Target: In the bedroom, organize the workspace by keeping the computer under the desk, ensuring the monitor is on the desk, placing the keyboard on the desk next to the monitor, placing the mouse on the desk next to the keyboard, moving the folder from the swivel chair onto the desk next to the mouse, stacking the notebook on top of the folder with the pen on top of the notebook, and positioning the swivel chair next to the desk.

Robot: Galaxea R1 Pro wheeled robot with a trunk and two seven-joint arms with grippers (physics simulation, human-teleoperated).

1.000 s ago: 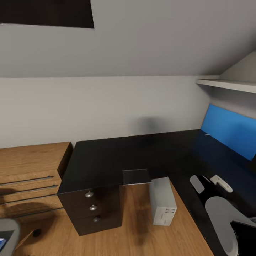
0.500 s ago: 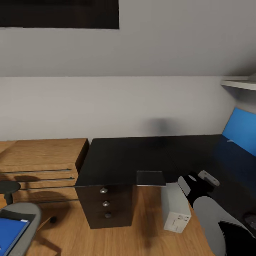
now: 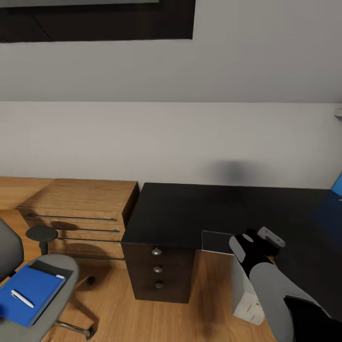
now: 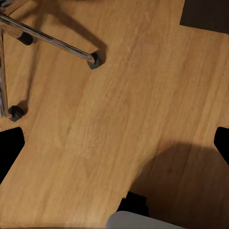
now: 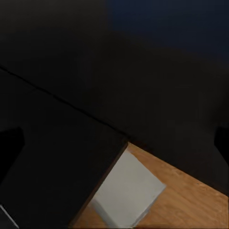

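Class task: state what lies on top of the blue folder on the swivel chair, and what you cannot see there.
A white pen lies on the blue folder, which rests on the swivel chair seat. The folder covers whatever is beneath it, and the picture's edge cuts off its near corner.

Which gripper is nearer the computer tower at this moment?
Right. In the head view the right gripper hangs over the desk edge, just above the computer. The left wrist view looks down on bare floor beside the swivel chair casters, farther off.
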